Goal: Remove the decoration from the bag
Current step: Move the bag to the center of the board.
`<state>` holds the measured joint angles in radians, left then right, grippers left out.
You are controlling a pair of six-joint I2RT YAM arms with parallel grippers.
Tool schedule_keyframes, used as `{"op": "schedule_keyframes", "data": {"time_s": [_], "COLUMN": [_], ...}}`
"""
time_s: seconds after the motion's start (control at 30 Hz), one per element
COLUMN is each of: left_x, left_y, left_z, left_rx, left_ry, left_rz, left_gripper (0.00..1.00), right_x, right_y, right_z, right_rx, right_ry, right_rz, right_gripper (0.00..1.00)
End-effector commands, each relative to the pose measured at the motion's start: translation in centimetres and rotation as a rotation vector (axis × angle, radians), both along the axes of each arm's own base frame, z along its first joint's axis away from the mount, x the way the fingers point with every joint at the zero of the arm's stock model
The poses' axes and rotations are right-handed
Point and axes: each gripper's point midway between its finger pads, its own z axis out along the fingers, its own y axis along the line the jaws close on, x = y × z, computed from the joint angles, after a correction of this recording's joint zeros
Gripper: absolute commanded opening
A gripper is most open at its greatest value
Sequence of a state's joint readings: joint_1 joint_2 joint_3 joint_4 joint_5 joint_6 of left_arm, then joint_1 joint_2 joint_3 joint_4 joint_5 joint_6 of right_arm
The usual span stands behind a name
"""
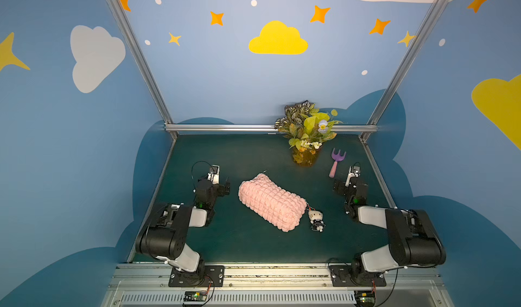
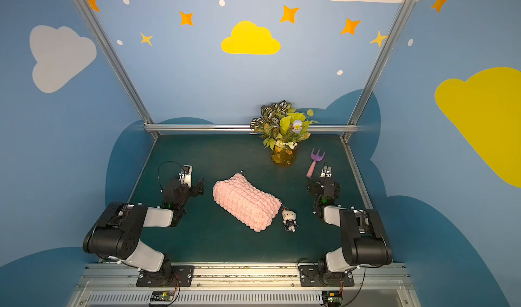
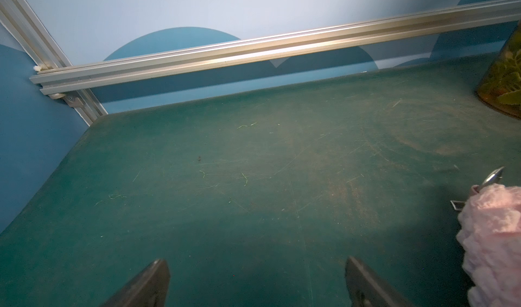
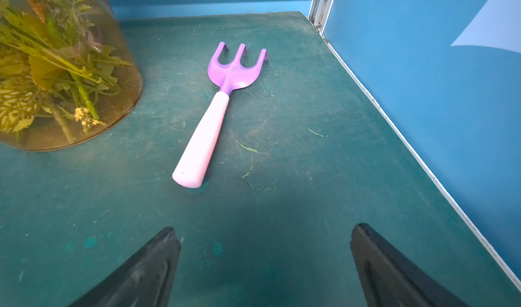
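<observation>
Both top views: the decoration (image 1: 315, 219) lies just beside the bag (image 1: 272, 205), tethered by its red cord, so we judge it is not yet unclipped.
Left wrist: our left gripper (image 3: 256, 266) is spread wide and empty, with the bag's corner nearby.
Right wrist: our right gripper (image 4: 265, 232) is wide and empty, facing the rake (image 4: 214, 113).

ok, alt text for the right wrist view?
A purple garden fork with a pale pink handle lies flat on the dark green table, just ahead of the right gripper, whose jaws stand wide open and empty. Beside the fork stands an amber see-through vase of leafy stems; a blue wall edges the table.
</observation>
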<state>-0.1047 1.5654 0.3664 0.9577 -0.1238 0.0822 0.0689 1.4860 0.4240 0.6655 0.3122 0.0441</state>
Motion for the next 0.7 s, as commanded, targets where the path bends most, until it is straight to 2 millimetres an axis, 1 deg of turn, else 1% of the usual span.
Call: {"op": "schedule_keyframes", "data": {"time_s": [0.0, 0.4, 0.47, 0.5, 0.57, 0.6, 0.63, 0.67], "left_x": [-0.2, -0.1, -0.2, 0.0, 0.0, -0.1, -0.2, -0.1], "left_y": [0.1, 0.1, 0.1, 0.2, 0.6, 1.0, 1.1, 1.2], "left_z": [-0.6, -0.7, -0.5, -0.1, 1.5, 2.1, 2.9, 4.0], "left_rx": [0.006, -0.005, 0.003, 0.017, 0.048, 0.062, 0.076, 0.088], "left_ry": [0.018, 0.028, 0.020, 0.013, 0.006, 0.012, 0.008, -0.002], "left_rz": [0.001, -0.007, -0.002, 0.010, 0.059, 0.095, 0.113, 0.128], "left_gripper": [1.00, 1.00, 1.00, 1.00, 1.00, 1.00, 1.00, 1.00], "right_x": [0.3, 0.4, 0.5, 0.7, 0.6, 0.2, -0.3, -1.0], "right_y": [0.1, 0.1, 0.1, 0.5, 0.5, 0.1, 0.4, 0.9], "right_z": [0.9, 0.9, 1.9, 2.9, 4.9, 5.4, 5.8, 5.7], "right_rx": [-0.004, -0.018, 0.030, 0.012, 0.037, 0.089, 0.117, 0.167], "right_ry": [-0.017, -0.004, -0.045, -0.060, -0.058, -0.021, 0.043, 0.101], "right_rz": [0.005, 0.025, 0.000, 0.031, 0.014, -0.032, -0.022, -0.015], "right_gripper": [0.98, 0.98, 0.98, 0.98, 0.98, 0.98, 0.98, 0.98]}}
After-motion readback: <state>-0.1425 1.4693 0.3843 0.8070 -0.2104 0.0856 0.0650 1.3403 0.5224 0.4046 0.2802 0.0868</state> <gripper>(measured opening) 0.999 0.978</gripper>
